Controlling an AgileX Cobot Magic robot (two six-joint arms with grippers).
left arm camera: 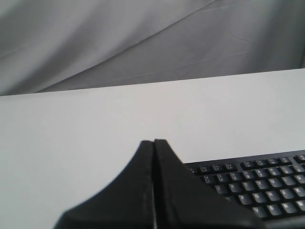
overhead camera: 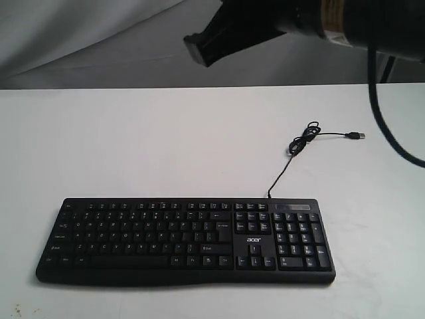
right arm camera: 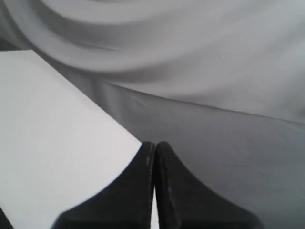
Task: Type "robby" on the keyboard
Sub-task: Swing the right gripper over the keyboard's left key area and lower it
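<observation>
2 closed: left claw [left arm camera: 153, 141], right claw [right arm camera: 155, 143] (keyboard [overhead camera: 186, 239] untouched).

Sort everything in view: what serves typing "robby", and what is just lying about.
For the job:
keyboard
left tool, shut, empty
right tool, shut, empty

Just lying about:
cable, looped on the table, its plug lying free
grey cloth past the table's far edge
</observation>
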